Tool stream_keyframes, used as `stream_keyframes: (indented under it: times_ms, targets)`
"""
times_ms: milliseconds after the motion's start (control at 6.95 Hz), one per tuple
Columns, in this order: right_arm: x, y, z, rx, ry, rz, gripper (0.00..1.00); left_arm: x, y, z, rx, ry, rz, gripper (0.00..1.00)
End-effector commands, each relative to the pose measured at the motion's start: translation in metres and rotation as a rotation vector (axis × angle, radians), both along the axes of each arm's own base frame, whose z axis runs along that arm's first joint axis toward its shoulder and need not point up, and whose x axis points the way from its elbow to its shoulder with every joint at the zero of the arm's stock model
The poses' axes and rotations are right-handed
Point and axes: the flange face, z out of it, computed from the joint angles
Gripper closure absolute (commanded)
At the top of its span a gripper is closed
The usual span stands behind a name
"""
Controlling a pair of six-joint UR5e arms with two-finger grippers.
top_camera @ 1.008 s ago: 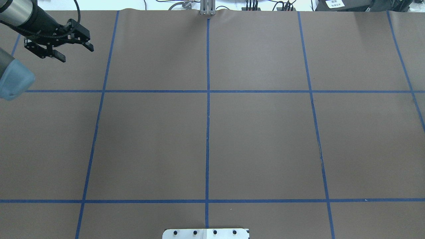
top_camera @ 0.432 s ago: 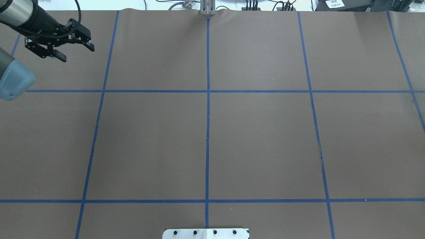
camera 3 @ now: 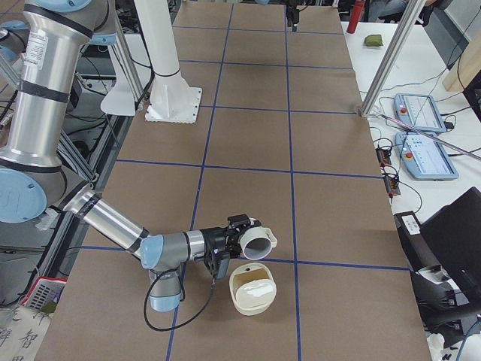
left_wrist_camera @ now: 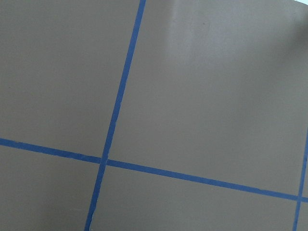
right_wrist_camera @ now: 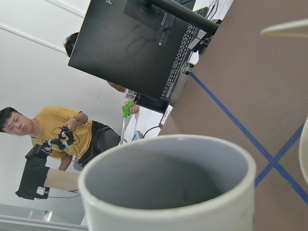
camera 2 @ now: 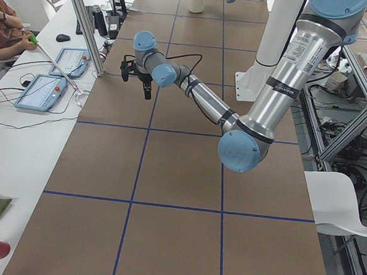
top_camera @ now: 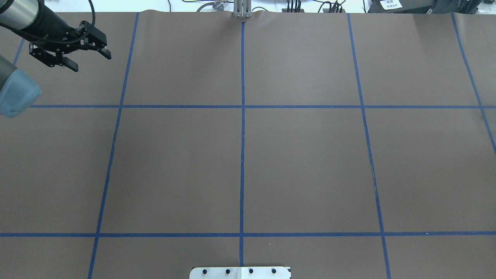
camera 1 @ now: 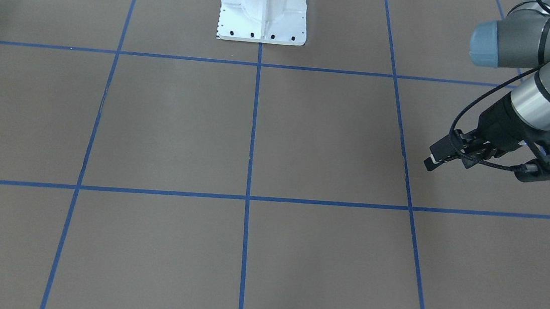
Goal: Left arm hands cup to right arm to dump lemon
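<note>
Front view: the left claw hangs spread and empty above the desk. Overhead: it is at the far-left corner. Right-side view: the cup lies tipped at the right claw, over a cream bowl; I cannot tell whether that claw is clamped. Right wrist view: no lemon shows inside the cup, so handover looks done, dumping probably too.

No text can be read with certainty. Dark lettering is printed along the silver tube of the left arm, upper right of the exterior left view, and on the right arm, upper left of the exterior right view, but both are too small to read. Illegible print is borne by a white label at the overhead view's top right, and a white mark is cut off at the top of the monitor.
</note>
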Motion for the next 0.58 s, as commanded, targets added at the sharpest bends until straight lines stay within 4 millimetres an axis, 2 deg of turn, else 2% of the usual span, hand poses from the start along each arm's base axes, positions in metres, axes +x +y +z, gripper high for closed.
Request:
stream_keyframes:
  times_ms: [0,432]
  targets:
    - [0.0113,-0.009,-0.0006,-0.08,-0.169,0.029,1.0,-0.0012,0.0004,-0.0029,0.005,0.003,-0.001,0.0]
    - [0.0103,-0.0172,-0.0053,-0.172,-0.372,0.025,1.0,-0.0028,-0.0004,-0.0039,0.007,0.003,-0.004,0.0]
